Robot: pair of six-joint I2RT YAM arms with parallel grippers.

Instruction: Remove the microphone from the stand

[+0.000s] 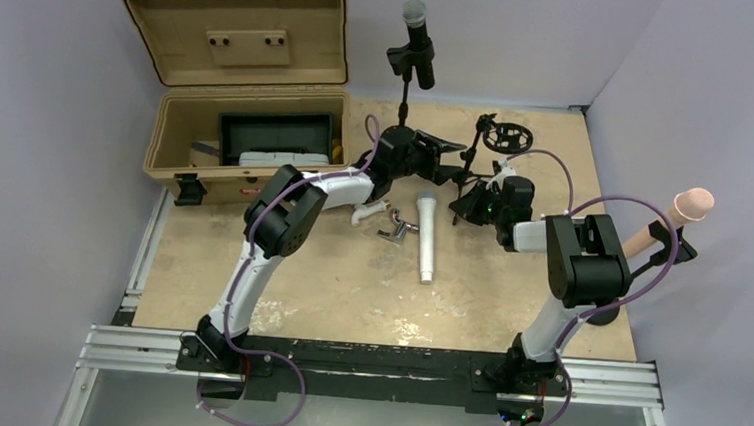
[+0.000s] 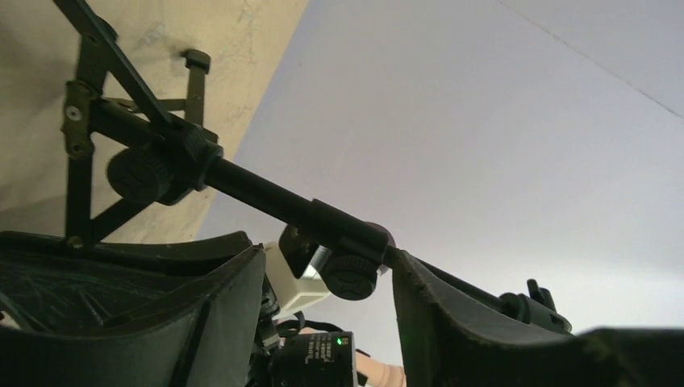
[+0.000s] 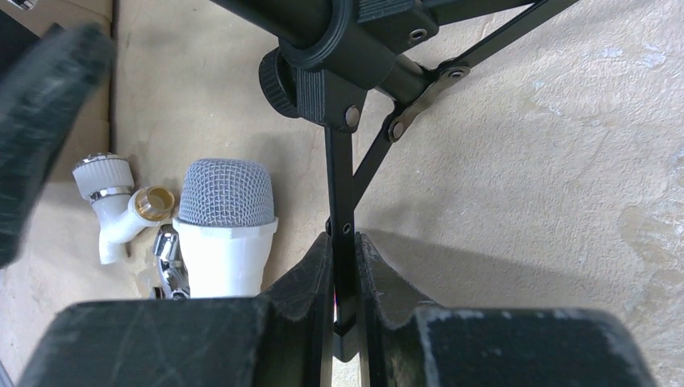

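A black microphone (image 1: 417,40) with a grey mesh head stands upright in the clip of a black tripod stand (image 1: 404,110) at the back centre. My left gripper (image 1: 435,155) is open at the pole of another stand, the one with the ring mount. In the left wrist view the stand's pole (image 2: 266,197) and its knob (image 2: 353,276) lie just past my spread fingers (image 2: 452,322), with no grip on them. My right gripper (image 1: 472,202) is shut on a thin black tripod leg (image 3: 342,234) just below the hub (image 3: 323,56). Which stand the leg belongs to I cannot tell.
A white microphone (image 1: 428,235) lies on the table, also in the right wrist view (image 3: 224,230). Beside it are a white pipe fitting (image 1: 368,213) and a chrome fitting (image 1: 398,233). An open tan case (image 1: 248,134) stands back left. A ring mount (image 1: 507,137) and a peach cylinder (image 1: 689,207) are to the right.
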